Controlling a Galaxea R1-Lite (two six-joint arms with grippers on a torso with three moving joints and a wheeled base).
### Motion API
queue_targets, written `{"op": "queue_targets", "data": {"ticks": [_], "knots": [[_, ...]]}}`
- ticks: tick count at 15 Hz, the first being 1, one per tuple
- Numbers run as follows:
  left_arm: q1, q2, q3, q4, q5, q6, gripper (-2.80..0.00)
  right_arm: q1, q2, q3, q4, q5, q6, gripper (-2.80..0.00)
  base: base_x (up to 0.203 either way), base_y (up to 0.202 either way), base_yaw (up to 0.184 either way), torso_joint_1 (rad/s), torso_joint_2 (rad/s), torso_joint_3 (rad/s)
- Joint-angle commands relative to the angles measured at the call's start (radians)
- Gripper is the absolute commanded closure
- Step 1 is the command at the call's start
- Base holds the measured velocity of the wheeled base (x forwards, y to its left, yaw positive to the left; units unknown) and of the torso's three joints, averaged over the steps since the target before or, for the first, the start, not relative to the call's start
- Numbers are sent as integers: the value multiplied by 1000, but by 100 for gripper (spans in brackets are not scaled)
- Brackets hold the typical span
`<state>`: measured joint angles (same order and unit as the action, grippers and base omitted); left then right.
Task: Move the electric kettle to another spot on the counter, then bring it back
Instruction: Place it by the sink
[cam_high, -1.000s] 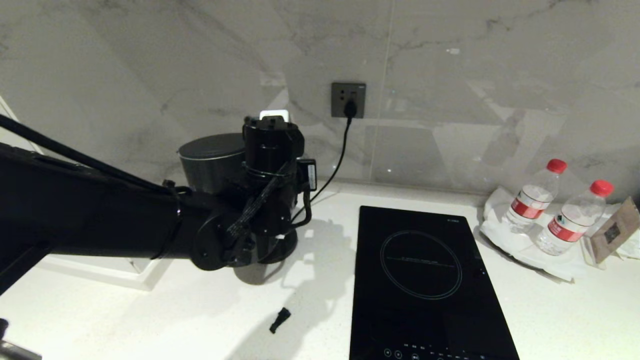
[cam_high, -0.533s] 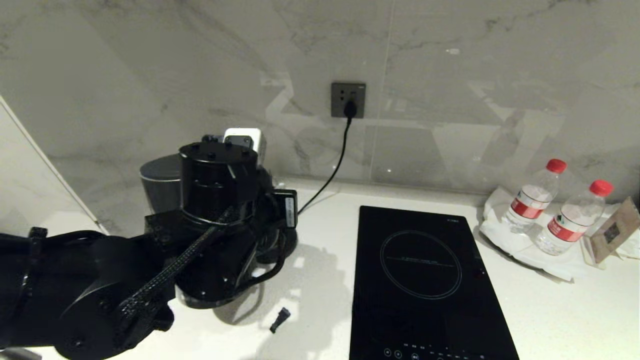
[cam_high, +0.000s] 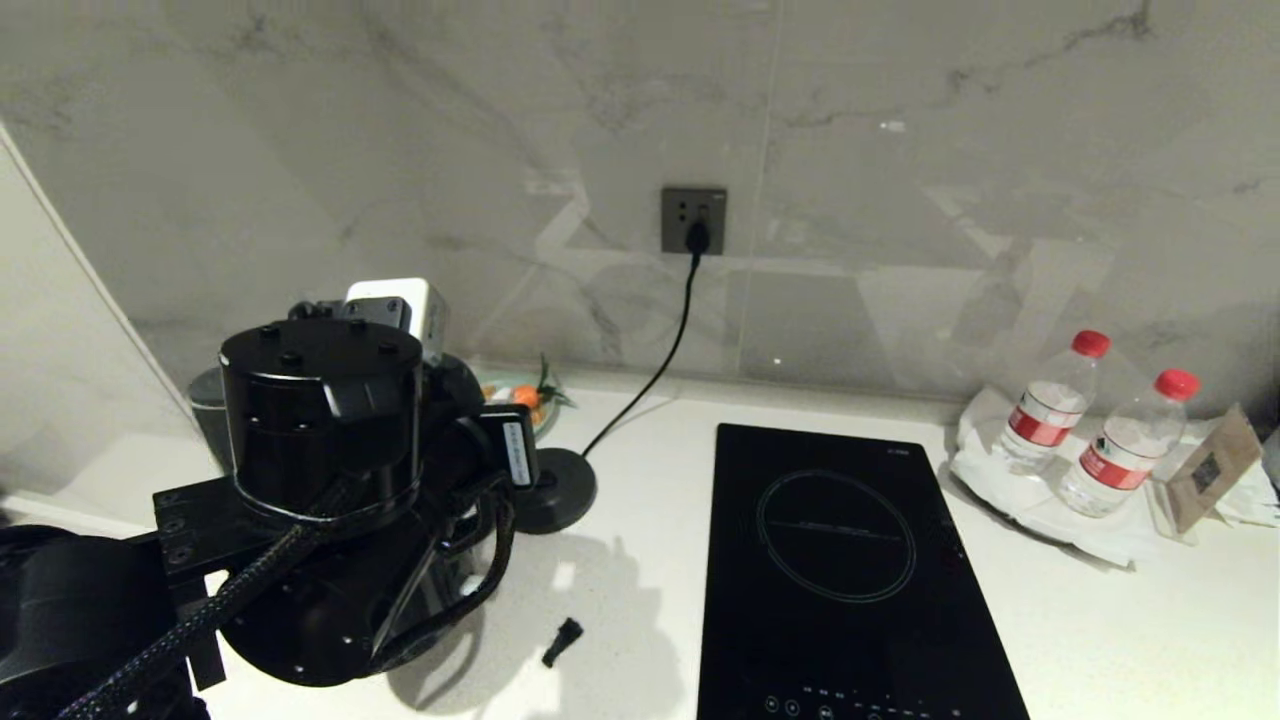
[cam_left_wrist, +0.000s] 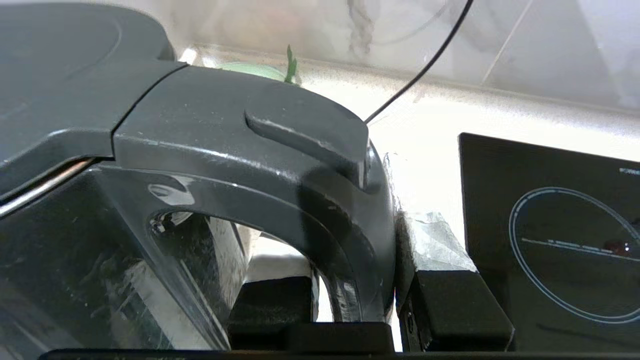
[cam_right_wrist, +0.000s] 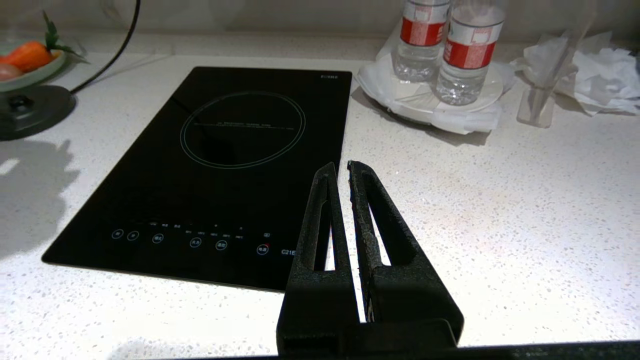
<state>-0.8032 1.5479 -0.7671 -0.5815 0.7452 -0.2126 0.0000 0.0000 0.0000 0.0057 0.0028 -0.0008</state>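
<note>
Kettle (cam_left_wrist: 100, 165) handle was seen clamped between the left gripper (cam_left_wrist: 355, 300) fingers, lifted off its base disc (cam_high: 555, 487); setting-down and return were judged outstanding.

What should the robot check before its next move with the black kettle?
1. Left gripper shut on the electric kettle by its handle: ok.
2. Kettle off its base disc: ok.
3. Kettle's bottom clear of the counter: cannot tell.
4. Right gripper shut and away from the kettle: ok.
5. Counter near the kettle free of clutter: not ok, a small black piece lies there.
</note>
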Motion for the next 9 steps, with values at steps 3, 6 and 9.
{"op": "queue_targets", "data": {"ticks": [3,6,9], "knots": [[2,-9,8,-1,9,-1,0,0,2,0,0,0,1,0,0,0,0,-1,4,194],[6,-11,34,-4,9,-1,0,0,2,0,0,0,-1,0,0,0,0,4,3,198],[6,-9,49,-4,9,-16,0,0,1,0,0,0,0,0,0,0,0,2,1,197]]}}
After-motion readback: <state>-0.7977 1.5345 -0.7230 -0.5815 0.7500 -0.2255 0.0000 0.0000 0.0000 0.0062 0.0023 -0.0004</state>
